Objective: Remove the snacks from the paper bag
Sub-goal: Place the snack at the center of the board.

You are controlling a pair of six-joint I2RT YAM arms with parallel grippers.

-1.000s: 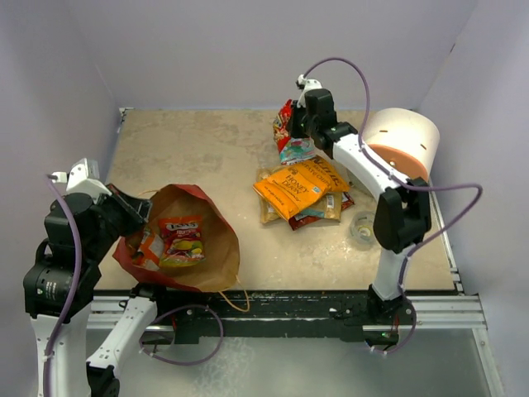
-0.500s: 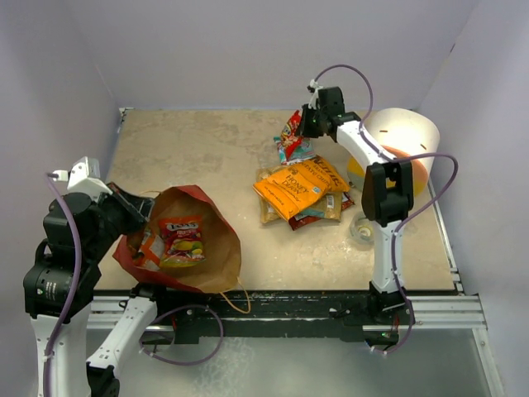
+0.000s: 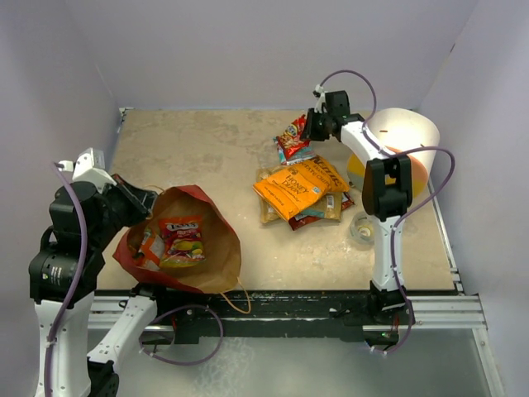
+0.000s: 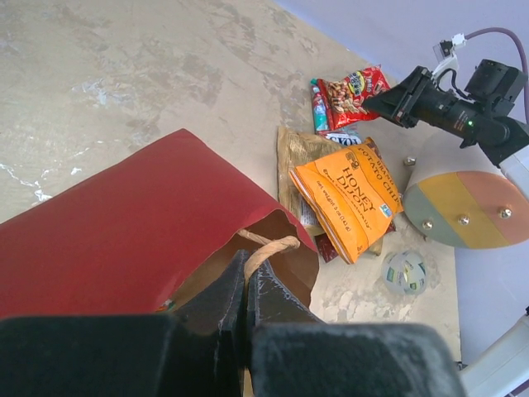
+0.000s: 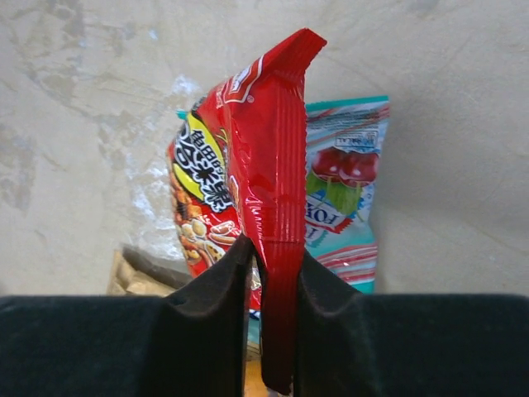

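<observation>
Pale purple walls stand round the sandy worktop (image 3: 207, 149). By its near left corner lies the paper bag (image 3: 211, 252), red outside and brown inside, with its mouth open. Inside it sits a candy pack (image 3: 182, 236), and a bit of another orange wrapper peeks out beside it.

These packs look light, thin and crinkly. I think they would be slippery and easy to squash, with crumbly food inside. The best place to take one is a flat sealed edge, pinched gently. The bag is soft paper and would likely flop shut, so it needs holding open. The left end effector (image 4: 248, 265) is clenched at the bag's rim, by the string handle (image 4: 269, 246), and seems to hold the paper there.

Further out, right of the middle of the worktop, a pile of snacks lies flat with a big orange packet (image 3: 289, 188) on top. Nearer the far edge the red packet (image 5: 248, 149) stands upright. Its sealed edge is between the fingers of the right end effector (image 5: 274, 252). A teal packet (image 5: 351, 190) lies flat just beside it. The fingers sit close on both sides, but I cannot tell if they squeeze the packet or are loose.

A white tub (image 3: 405, 132) and a small clear plastic container are by the right edge.
</observation>
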